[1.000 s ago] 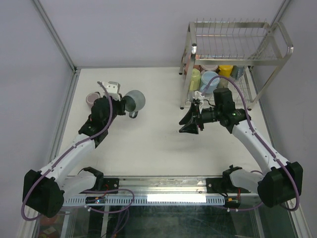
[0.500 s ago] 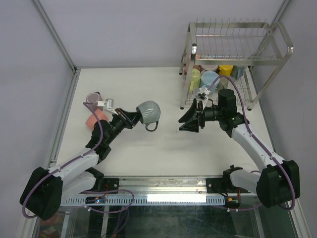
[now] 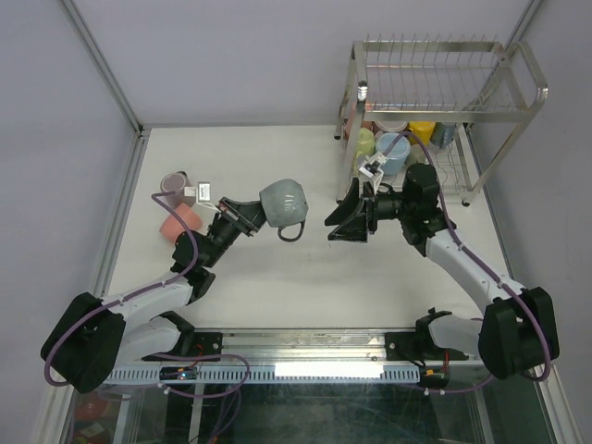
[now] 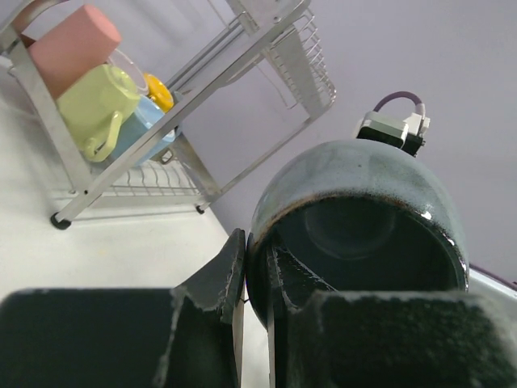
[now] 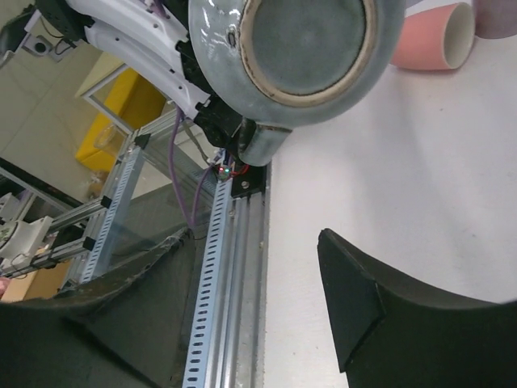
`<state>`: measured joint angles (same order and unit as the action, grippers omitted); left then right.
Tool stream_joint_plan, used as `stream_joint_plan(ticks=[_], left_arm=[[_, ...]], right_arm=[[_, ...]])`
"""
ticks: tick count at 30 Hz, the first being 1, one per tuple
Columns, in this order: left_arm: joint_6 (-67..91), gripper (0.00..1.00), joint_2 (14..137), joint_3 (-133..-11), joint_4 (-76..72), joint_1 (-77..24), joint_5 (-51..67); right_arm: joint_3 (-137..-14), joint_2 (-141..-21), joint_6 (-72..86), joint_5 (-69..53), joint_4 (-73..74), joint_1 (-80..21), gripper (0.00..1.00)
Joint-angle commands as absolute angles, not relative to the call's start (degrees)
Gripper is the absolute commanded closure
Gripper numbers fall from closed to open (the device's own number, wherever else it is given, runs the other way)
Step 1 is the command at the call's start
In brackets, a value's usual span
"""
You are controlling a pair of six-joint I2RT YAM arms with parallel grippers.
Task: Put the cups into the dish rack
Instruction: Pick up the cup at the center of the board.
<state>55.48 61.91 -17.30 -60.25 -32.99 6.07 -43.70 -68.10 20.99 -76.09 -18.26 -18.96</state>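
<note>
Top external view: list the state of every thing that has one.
grey-green mug, in the air, tipped sideways, held by its rim.
left gripper, shut on the grey-green mug.
right gripper, open, holding nothing, facing the mug.
pink cup, lying on its side on the table.
mauve cup, upright on the table.
dish rack, upright, cups on its lower shelf.

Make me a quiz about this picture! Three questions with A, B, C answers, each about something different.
1. Who holds the grey-green mug? A the right claw. B the left claw. C nobody.
2. What colour is the cup lying on its side on the table? A yellow. B blue. C pink.
3. How is the right claw? A open and empty. B shut. C gripping a cup.
Answers: 1 B, its fingers pinch the rim; 2 C, it looks salmon pink; 3 A, its fingers stand apart with nothing between.
</note>
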Motion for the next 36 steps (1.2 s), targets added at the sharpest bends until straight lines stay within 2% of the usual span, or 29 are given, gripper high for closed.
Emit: stream_joint_plan(ticks=[1,5,11,17,26,31,36], left_arm=[[58.3,1.00,62.5,-23.6,-75.2,-34.3,4.0],[58.3,1.00,64.5,-27.2,-76.5,-35.0,4.7],[57.1,1.00,66.9,-31.3,-78.1,-36.5,3.0],[55.5,1.00,70.4,-33.8,-81.3,-38.3,0.7],[50.9,1.00,71.8,-33.7,-83.5,-40.8,-4.3],[48.2,1.00,71.9,-33.5,-83.3,-42.1,-5.7],[45.4,1.00,71.6,-32.7,-82.6,-42.6,-6.0]], right_arm=[[-49.0,-67.8,26.0,-74.7,-22.0,-22.6,0.33],[-50.7,-69.3,31.2,-69.5,-23.9,-24.7,0.31],[-51.0,-71.2,42.5,-65.0,-35.5,-27.3,0.31],[-51.6,-72.8,47.9,-61.7,-44.5,-29.9,0.35],[-51.2,-73.9,52.6,-56.7,-44.6,-30.1,0.45],[-50.9,-74.1,53.2,-56.0,-43.4,-30.0,0.64],[-50.3,-73.7,53.5,-56.2,-42.5,-28.9,1.00]])
